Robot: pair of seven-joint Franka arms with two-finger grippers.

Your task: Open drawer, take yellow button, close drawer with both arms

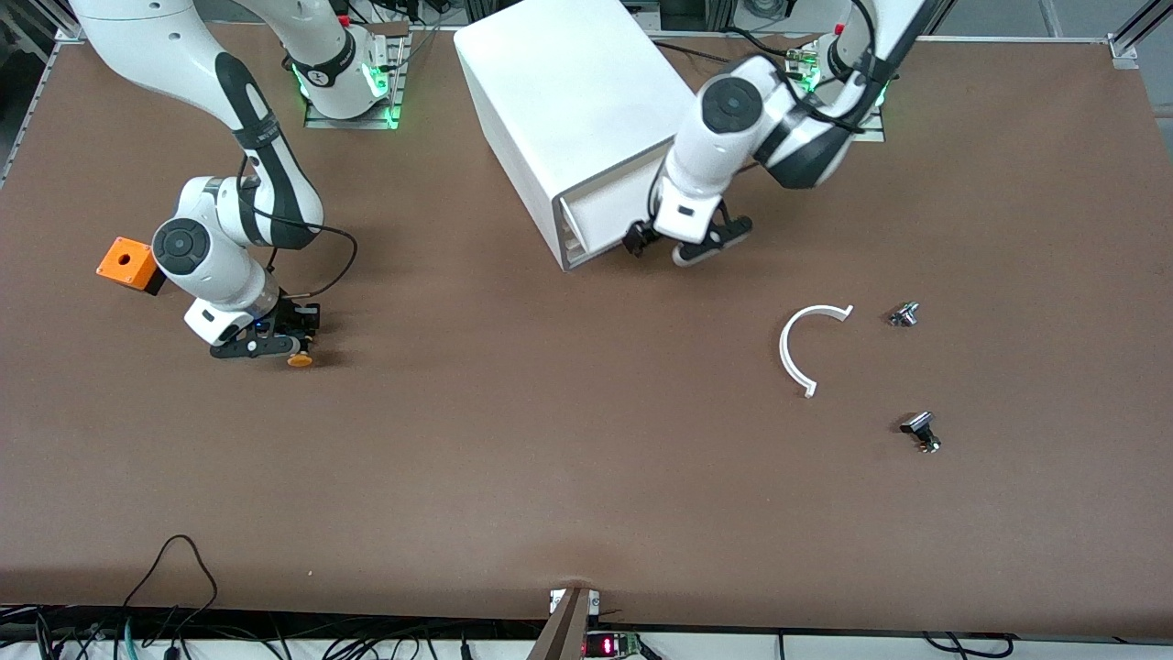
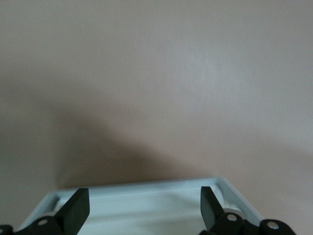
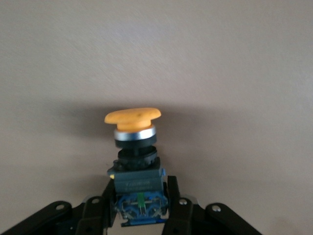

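Button (image 3: 133,147), its smooth orange cap and black cylindrical body sticking out, is pinched in the right gripper (image 1: 275,346) low over the brown table (image 1: 550,440) toward the right arm's end. Left gripper (image 2: 144,208), fingers spread, sits at the white plastic drawer (image 2: 146,200) front, near the worktop's middle.

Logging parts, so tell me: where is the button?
Button sits in the right end effector, low over the table toward the right arm's end, near the orange cube.
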